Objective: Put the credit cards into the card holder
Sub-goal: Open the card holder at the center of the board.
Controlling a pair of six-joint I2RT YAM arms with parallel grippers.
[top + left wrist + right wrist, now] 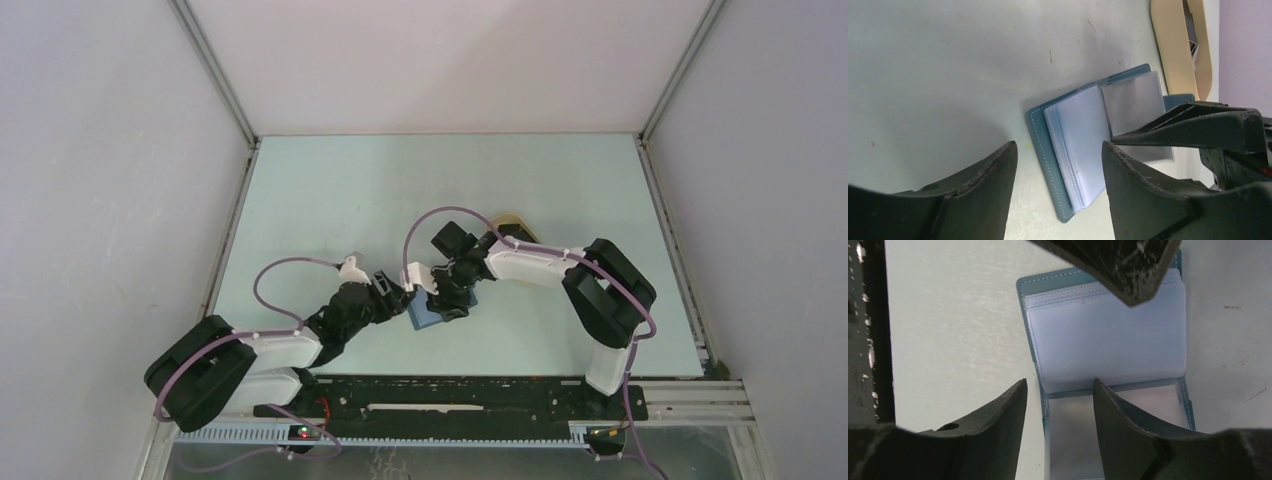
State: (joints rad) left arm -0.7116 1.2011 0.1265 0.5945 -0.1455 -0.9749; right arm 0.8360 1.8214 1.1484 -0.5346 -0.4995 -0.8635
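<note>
The teal-blue card holder point(428, 316) lies open on the table between the two arms. The left wrist view shows its pale blue pockets point(1083, 145) and a greyer panel point(1133, 105). My left gripper point(1058, 150) is open and empty, its jaws astride the holder's near stitched edge. My right gripper point(1060, 385) is open and empty, one finger over the holder's greyish half point(1068, 440), the other over bare table. Its fingers point(1198, 125) lie across the holder in the left wrist view. Grey card edges point(1193, 45) show inside the beige tray.
The beige oval tray point(512, 222) sits just behind the right wrist and also shows in the left wrist view point(1173, 40). The black front rail point(868, 340) runs along the table's front edge. White enclosure walls surround the table.
</note>
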